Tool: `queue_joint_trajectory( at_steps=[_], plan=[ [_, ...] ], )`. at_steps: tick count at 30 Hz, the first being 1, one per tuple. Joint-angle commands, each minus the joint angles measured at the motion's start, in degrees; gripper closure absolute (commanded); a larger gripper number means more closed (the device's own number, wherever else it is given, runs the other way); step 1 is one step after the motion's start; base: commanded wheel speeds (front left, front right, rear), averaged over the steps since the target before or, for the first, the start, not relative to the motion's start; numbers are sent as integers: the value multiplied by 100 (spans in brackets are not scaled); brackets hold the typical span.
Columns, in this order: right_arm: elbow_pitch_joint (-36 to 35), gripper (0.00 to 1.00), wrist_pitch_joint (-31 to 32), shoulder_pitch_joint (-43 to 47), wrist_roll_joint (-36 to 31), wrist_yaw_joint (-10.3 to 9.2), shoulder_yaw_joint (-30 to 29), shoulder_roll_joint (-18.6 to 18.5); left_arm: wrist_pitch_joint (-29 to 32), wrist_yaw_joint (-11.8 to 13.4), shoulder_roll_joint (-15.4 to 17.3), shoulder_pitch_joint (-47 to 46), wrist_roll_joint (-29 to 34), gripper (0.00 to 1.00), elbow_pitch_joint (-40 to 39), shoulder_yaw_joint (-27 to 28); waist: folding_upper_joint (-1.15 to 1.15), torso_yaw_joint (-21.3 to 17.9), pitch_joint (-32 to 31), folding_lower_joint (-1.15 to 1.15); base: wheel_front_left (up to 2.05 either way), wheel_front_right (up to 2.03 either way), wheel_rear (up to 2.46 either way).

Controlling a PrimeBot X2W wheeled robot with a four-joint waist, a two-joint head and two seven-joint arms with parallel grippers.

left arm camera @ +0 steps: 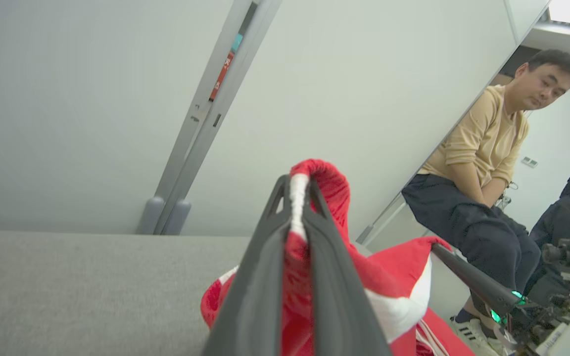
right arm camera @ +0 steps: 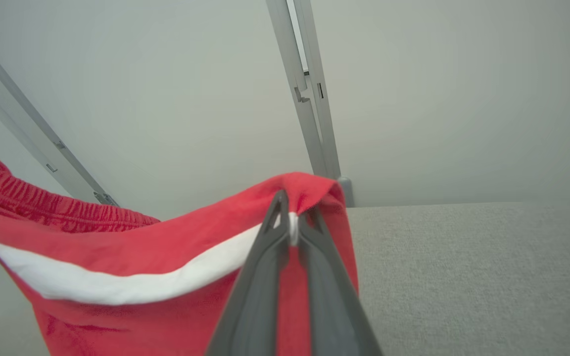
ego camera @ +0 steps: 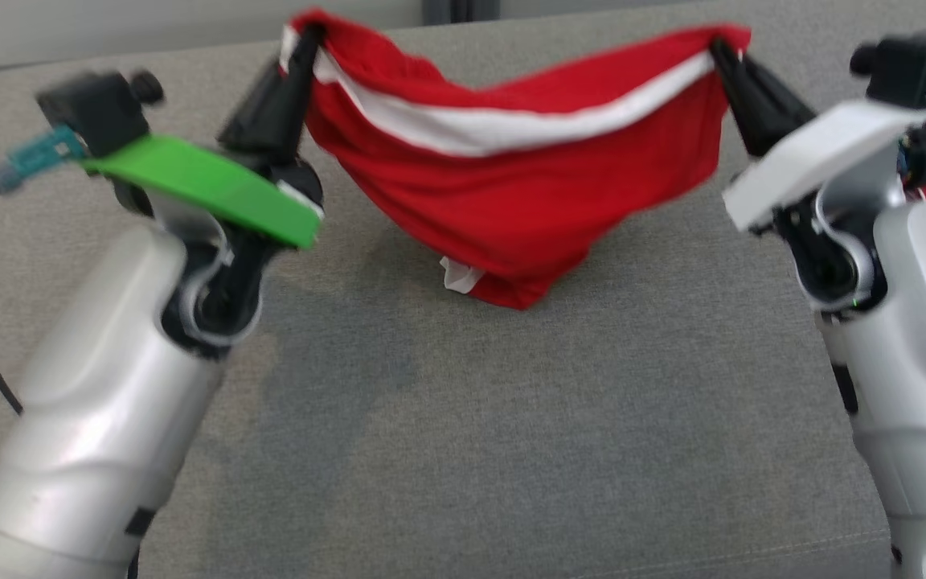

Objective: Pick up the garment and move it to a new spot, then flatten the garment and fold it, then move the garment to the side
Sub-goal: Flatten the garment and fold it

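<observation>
Red shorts strung up between both arms

Left gripper (ego camera: 306, 40) and right gripper (ego camera: 722, 50) each clamp a corner of the garment (ego camera: 511, 185); its long axis runs side-to-side, sagging toward the grey cushion (ego camera: 463, 442).

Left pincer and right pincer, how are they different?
The left pincer has a green plate behind it; the right pincer has a white plate. The left pincer holds the left end of the red garment, the right pincer its right end. Both are shut on it, and it sags between them.
</observation>
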Motion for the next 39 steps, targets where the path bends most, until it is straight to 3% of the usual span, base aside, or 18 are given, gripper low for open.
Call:
queue_joint_trajectory(
  at_steps=[1, 4, 9, 13, 16, 23, 31, 34, 39],
  plan=[
    [130, 100, 4, -407, 76, -1, -1, 93, -81, 45, -90, -383, -26, 100, 188, 156, 0, -338, 700, 0, 0, 0, 0],
    [520, 100, -291, -1416, 10, -1, -39, 210, -240, 81, -123, -1251, 206, 100, 809, 324, 0, -477, 959, 0, 0, 0, 0],
    [1309, 100, -1390, -2714, -378, -1, -69, 346, -658, 52, -253, -2407, 691, 100, 1523, 551, 0, -616, 1045, 0, 0, 0, 0],
    [1709, 100, -2292, -3256, -711, -1, -90, 335, -766, -85, -453, -2737, 986, 100, 1472, 1066, 0, -598, 1060, 0, 0, 0, 0],
    [1863, 100, -2489, -3262, -850, -1, -42, 274, -758, -202, -720, -2426, 1307, 100, 1222, 1546, 0, -534, 1104, 0, 0, 0, 0],
    [2271, 100, -2503, -2093, -616, -1, 493, -34, -760, -296, -1221, -962, 1476, 100, 1350, 1763, 0, -372, 1081, 0, 0, 0, 0],
    [2138, 100, -1870, -205, -106, -2, 1025, -432, -760, -302, -1293, 870, 802, 100, 1487, 1355, 0, -338, 529, 0, 0, 0, 0],
    [1839, 100, -1439, 485, -48, -4, 1016, -615, -753, -303, -1195, 1475, 554, 100, 1388, 1036, 0, -341, 262, 0, 0, 0, 0],
    [1034, 100, -617, 1613, -117, -4, 807, -805, -624, -299, -708, 2305, 418, 100, 1136, 303, 0, -341, -148, 0, 0, 0, 0]
  ],
)
